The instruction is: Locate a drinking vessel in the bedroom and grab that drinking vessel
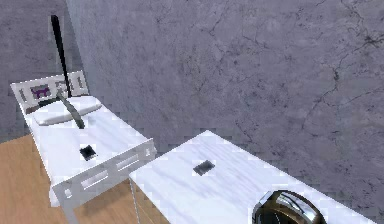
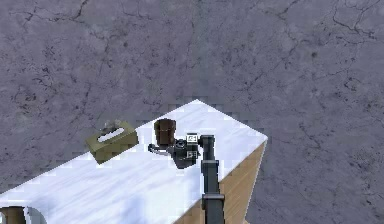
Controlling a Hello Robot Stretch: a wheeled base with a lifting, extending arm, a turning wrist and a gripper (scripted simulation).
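White table [image 2: 120,182] carries brown cup [image 2: 165,131] upright, long axis vertical, mouth up, at 12 o'clock of jaws; grasp state cannot be told.

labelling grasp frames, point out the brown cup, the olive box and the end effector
brown cup [image 2: 164,131], arm side view, on its side wall
olive box [image 2: 112,141], arm side view, on the middle of its body
end effector [image 2: 155,150], arm side view, midway between its fingertips

The dark brown cylindrical cup [image 2: 164,131] and olive-tan box [image 2: 112,141] contrast with the white-topped, tan-sided desk [image 2: 130,185]. The stone-like wall [image 2: 290,60] is grey, mottled with darker veins. The bed frame [image 1: 100,178] is white, the floor [image 1: 15,188] orange-brown.
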